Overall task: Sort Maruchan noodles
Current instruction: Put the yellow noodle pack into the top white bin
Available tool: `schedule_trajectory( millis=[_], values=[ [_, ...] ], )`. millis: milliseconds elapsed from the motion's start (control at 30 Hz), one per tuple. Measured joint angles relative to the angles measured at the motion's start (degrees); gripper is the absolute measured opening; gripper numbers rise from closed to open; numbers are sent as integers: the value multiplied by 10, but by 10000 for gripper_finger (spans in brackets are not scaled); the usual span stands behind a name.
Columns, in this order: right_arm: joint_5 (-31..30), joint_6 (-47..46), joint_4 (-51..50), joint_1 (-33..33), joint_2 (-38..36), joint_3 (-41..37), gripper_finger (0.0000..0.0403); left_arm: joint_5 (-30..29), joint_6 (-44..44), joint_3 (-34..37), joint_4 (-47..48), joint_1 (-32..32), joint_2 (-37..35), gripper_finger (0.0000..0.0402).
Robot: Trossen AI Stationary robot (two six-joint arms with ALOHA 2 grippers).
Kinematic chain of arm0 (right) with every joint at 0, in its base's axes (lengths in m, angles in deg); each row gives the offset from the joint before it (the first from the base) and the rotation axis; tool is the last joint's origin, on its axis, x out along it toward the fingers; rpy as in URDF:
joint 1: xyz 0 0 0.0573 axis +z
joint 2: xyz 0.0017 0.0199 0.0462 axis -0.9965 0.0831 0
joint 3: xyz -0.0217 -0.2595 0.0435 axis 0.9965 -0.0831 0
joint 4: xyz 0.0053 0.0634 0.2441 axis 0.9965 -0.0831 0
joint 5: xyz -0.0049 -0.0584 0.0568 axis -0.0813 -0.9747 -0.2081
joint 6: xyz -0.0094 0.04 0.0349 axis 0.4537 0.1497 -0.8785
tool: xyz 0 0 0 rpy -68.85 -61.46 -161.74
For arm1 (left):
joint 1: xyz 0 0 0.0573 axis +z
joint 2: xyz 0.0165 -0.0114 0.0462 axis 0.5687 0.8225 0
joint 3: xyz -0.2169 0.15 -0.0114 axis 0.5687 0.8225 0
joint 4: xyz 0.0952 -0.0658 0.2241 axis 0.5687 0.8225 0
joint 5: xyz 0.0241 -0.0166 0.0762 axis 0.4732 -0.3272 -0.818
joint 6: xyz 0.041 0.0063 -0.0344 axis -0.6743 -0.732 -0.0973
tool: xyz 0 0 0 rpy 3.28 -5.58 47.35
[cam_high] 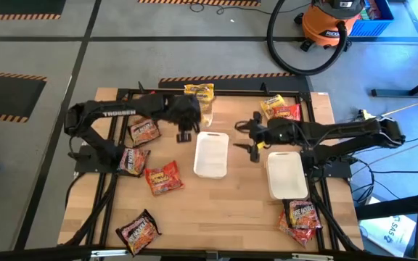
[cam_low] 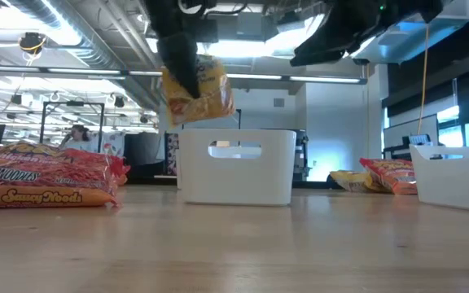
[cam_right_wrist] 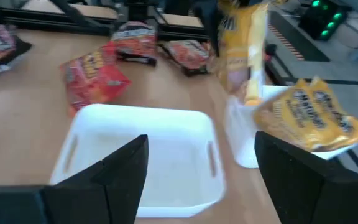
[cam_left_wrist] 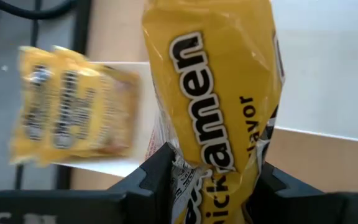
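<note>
My left gripper (cam_high: 189, 120) is shut on a yellow Maruchan noodle packet (cam_left_wrist: 216, 93), which hangs in the air (cam_low: 198, 91) at the table's far middle. A second yellow packet (cam_high: 199, 90) lies flat on a white tray (cam_right_wrist: 247, 140) there. My right gripper (cam_high: 247, 138) stands open and empty just right of the middle white tray (cam_high: 211, 154); its fingers (cam_right_wrist: 123, 168) frame that tray. Red and dark packets lie flat on the table at the left (cam_high: 164, 177) and the near right (cam_high: 303, 216). My left gripper pinches one end of the yellow packet (cam_left_wrist: 211, 177) between its two fingers, which lie across the packet's width. The fingers (cam_low: 181, 57) come slanting down from above. The packet is lifted clear and hangs tilted beyond the fingertips, its wrapper crumpled in at the hold.
A second empty white tray (cam_high: 287, 174) sits at the right. A yellow packet (cam_high: 271, 105) and a red one (cam_high: 287, 112) lie at the far right. More packets lie at the left (cam_high: 145, 130), (cam_high: 133, 159) and near left (cam_high: 138, 230). Bare wood shows at the near middle.
</note>
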Motion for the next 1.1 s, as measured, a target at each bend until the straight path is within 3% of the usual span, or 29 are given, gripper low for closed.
schedule_trajectory(
  millis=[267, 533, 833, 1100],
  values=[
    [42, 51, 6, -90, 0, 0, 271, 96, -100, -124, 17, 109, 74, 119],
    [122, 56, 9, -156, 2, 0, 271, 140, -163, -233, 74, 170, 182, 119],
    [137, 70, 15, -168, 12, 0, 271, 189, -205, -246, 100, 202, 244, 119],
    [137, 70, 12, -168, 12, 0, 271, 189, -206, -246, 116, 207, 267, 119]
  ],
)
